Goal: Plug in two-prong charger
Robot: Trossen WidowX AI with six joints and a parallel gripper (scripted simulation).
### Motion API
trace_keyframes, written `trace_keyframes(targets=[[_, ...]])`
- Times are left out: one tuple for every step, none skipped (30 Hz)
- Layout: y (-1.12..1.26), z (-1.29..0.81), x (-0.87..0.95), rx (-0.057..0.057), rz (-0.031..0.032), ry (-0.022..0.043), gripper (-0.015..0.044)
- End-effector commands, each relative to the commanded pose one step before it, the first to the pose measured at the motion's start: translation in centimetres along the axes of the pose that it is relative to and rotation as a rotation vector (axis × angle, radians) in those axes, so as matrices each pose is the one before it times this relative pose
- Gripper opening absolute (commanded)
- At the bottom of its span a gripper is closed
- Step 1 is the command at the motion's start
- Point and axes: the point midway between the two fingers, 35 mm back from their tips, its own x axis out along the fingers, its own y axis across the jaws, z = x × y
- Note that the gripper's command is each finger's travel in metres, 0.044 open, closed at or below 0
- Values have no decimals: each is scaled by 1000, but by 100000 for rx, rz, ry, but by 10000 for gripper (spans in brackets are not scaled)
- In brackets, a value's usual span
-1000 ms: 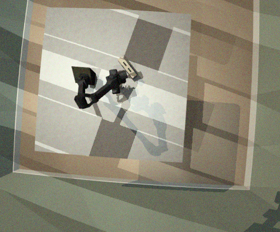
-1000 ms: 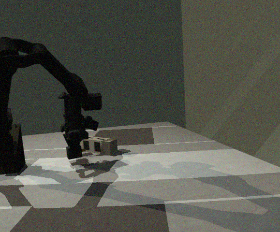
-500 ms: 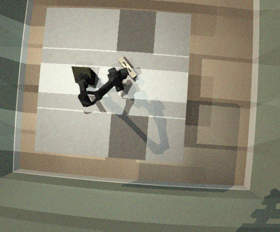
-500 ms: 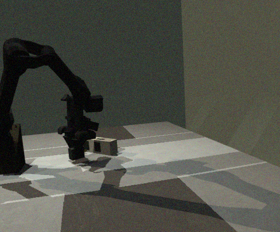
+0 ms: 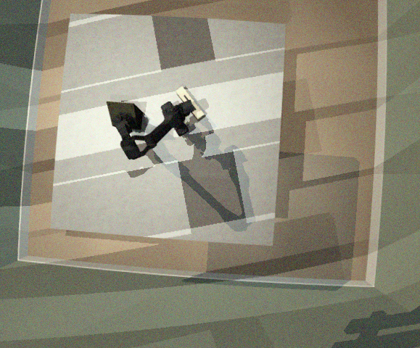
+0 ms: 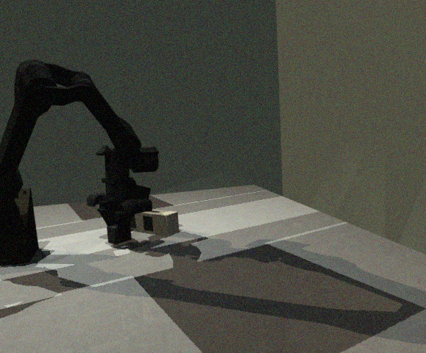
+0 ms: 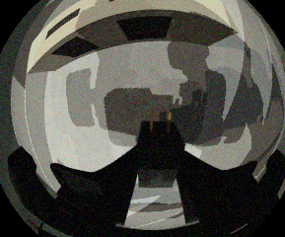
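The cream power strip (image 5: 184,93) (image 6: 165,223) (image 7: 103,8) lies on the table, with its dark outlet openings facing the arm. In the wrist view it arcs across the top, and two outlets show as dark recesses. My gripper (image 5: 183,113) (image 6: 118,232) (image 7: 157,149) is shut on the dark two-prong charger (image 7: 158,148). It holds the charger low over the table, just in front of the strip and apart from it. The two brass prongs (image 7: 161,118) point toward the strip. In the top and exterior views the charger blends into the dark fingers.
The arm's base (image 5: 122,111) (image 6: 4,228) stands to the left of the strip. Dark walls (image 6: 357,114) rise behind and to the right. A pale raised rim (image 5: 380,149) borders the floor area. Hard light bands and shadows cross the table.
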Motion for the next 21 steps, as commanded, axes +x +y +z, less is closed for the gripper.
trace_keyframes(targets=[[-115,621,-125,-754,-481,-509,0],[16,126,-6,-209,-10,0,0],[17,126,-6,-209,-10,0,0],[17,126,-5,-209,-10,0,0],[17,126,-5,-209,-10,0,0],[17,125,-5,-209,-10,0,0],[18,125,-4,-209,-10,0,0],[17,125,-4,-209,-10,0,0],[18,125,-4,-209,-10,0,0],[18,125,-4,-209,-11,1,0],[18,125,-3,-209,-11,1,0],[18,125,-3,-208,-11,1,0],[18,125,-3,-208,-11,1,0],[18,125,-3,-208,-11,1,0],[18,125,-2,-208,-11,1,0],[18,125,-2,-208,-11,1,0],[18,125,-2,-208,-11,1,0],[18,125,-1,-208,-11,1,0],[18,125,-1,-208,-12,2,0],[18,125,-1,-208,-12,2,0],[18,125,-1,-208,-12,2,0]])
